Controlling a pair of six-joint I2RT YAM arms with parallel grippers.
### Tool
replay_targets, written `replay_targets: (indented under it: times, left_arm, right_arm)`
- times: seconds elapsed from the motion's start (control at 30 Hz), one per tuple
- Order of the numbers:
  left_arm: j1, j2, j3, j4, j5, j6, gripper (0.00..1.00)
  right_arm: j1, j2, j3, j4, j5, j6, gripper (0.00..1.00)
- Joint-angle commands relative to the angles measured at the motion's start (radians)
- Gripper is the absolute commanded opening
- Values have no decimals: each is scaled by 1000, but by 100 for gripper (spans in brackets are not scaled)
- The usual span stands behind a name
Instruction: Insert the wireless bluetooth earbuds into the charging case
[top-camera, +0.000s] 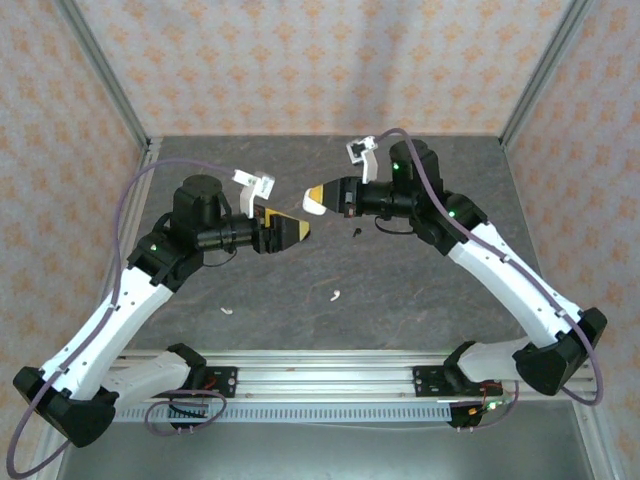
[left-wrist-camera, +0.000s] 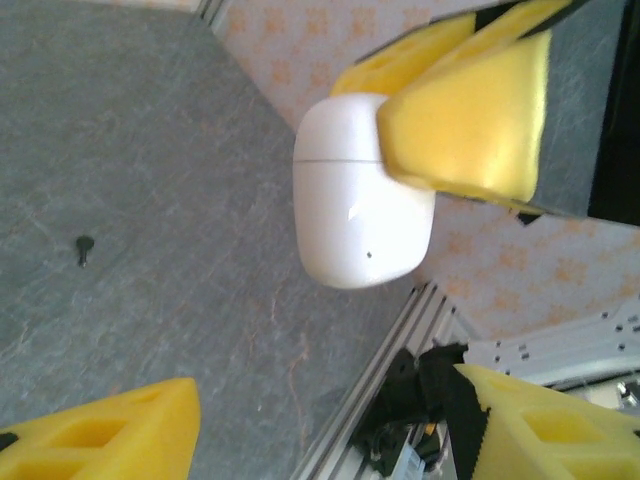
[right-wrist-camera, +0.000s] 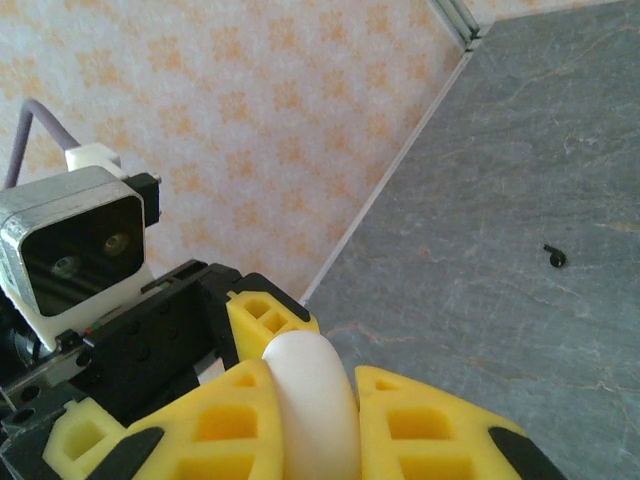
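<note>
A: Right gripper (right-wrist-camera: 310, 385), state?
B: Clamped on the white charging case (left-wrist-camera: 357, 205). Yellow fingers (left-wrist-camera: 470, 120) pressed against both of its sides. Held up off the table (top-camera: 420, 270), rounded end poking out past the fingertips. Shut along the seam, as seen from the left wrist.

A: Left gripper (top-camera: 300, 231)?
B: Spread wide, nothing between the pads. Pointed at the case, tip towards tip, near it but not touching. Also raised off the table.

A: Earbuds?
B: Three spotted, all lying loose on the dark grey table. Black earbud (top-camera: 356, 235) just below the raised case in the top view, near mid-table. Same black earbud (right-wrist-camera: 553, 257) small and alone on bare surface from the right wrist. White earbud (top-camera: 336, 295) closer to the arm bases, roughly central. Second white earbud (top-camera: 228, 310) further left, near the front rail (top-camera: 320, 365). All well apart from one another and from both grippers.
</note>
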Motion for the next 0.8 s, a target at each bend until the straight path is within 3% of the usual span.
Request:
replay_targets:
  times: [0.0,0.3,0.47,0.77]
  left_arm:
    - [27,-20,-29,77,117,2,62]
    - [47,-1,-83,321,218,-143,52]
    - [48,13,-98,372,235,-193,41]
    - [47,14,-116,386,248,-202,33]
  right_arm:
    - [-2,14,43,-67,-64,-122,5]
    - [-3,13,24,-25,-131,-133,5]
    - [-3,3,-11,60,-153,-81,5]
    - [-3,7,-17,109,-158,-53,5]
